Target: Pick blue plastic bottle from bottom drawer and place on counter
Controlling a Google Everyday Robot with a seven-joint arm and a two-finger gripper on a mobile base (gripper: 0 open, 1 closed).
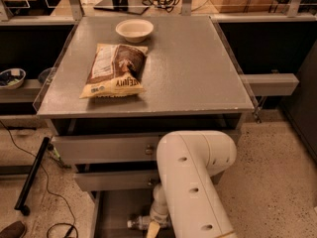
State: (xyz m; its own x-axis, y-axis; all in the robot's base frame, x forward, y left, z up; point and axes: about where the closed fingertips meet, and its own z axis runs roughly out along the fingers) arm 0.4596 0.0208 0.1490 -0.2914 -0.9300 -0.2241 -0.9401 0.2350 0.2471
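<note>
Where the arm [195, 182] reaches into the bottom drawer [116, 209], the gripper [154, 225] meets the right end of the bottle [137, 223], which lies sideways on the drawer floor, cap pointing left; its grasp I cannot tell. Two drawer fronts [106, 148] stand just beyond; the counter [198, 73] has room right of the bag [115, 71]

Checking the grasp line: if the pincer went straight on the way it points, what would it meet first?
Probably the blue plastic bottle lying beside the pincer down in the bottom drawer, otherwise the drawer floor; depth is unclear.
</note>
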